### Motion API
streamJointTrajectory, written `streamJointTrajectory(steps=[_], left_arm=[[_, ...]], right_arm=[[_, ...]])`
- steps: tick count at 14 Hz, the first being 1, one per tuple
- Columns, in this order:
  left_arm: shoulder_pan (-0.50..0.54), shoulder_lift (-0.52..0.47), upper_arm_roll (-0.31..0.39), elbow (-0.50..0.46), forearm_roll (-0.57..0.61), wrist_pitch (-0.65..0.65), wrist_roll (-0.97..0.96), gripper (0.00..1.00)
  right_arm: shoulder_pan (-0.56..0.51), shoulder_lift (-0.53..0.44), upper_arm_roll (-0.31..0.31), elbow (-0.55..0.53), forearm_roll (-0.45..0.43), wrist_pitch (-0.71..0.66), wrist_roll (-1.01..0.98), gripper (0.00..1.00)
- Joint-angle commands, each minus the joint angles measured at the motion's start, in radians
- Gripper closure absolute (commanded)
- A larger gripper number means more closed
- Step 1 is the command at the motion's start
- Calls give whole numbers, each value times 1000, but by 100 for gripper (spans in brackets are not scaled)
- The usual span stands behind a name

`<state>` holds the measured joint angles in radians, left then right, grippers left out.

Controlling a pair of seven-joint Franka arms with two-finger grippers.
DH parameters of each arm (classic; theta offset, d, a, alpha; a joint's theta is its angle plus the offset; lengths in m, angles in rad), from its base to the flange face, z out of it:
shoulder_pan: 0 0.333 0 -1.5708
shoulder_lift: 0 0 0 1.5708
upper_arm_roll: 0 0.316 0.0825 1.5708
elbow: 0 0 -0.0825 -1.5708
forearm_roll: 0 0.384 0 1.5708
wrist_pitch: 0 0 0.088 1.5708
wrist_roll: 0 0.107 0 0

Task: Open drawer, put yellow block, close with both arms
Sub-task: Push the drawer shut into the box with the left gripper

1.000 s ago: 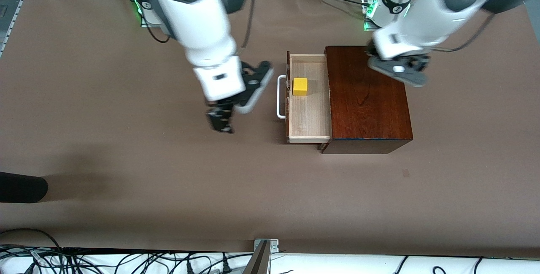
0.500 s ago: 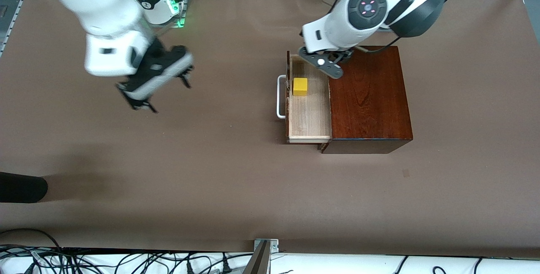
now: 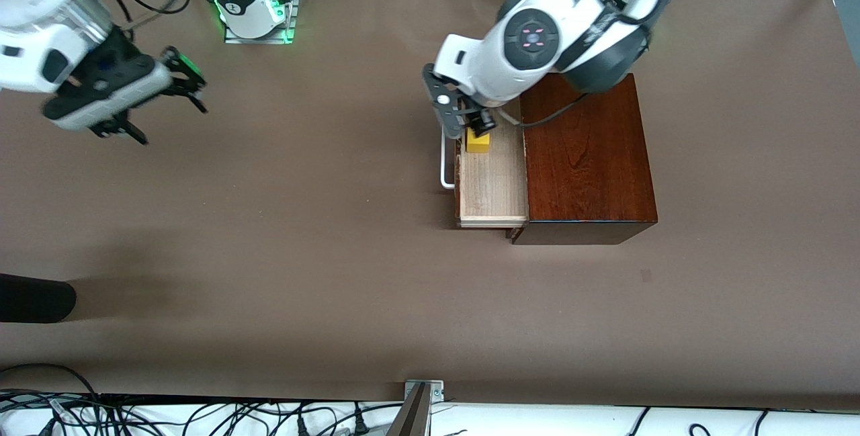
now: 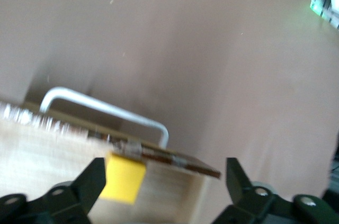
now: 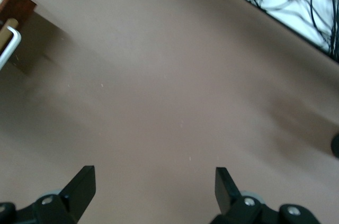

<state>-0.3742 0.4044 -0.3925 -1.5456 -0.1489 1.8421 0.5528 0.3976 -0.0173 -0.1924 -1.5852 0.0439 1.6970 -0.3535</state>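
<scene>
Left gripper (image 3: 470, 128) now over open drawer.

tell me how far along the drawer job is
Done: the drawer is pulled out and the yellow block lies inside it. In hand: the left hand, open, is over the block at the drawer's handle end; the right hand is open over bare table toward the right arm's end. Left: pushing the drawer shut.

Two white Franka arms, dark grey joint bands.
Left arm (image 3: 537, 39): round cap with red marks, black cable. Right arm (image 3: 40, 46): black gripper housing; green base lights.
</scene>
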Motion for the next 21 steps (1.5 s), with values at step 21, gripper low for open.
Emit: streamJointTrajectory(steps=[21], left_arm=[[-81, 183, 106, 13, 308, -176, 185, 0]], right_arm=[[-224, -17, 154, -19, -15, -114, 212, 0]])
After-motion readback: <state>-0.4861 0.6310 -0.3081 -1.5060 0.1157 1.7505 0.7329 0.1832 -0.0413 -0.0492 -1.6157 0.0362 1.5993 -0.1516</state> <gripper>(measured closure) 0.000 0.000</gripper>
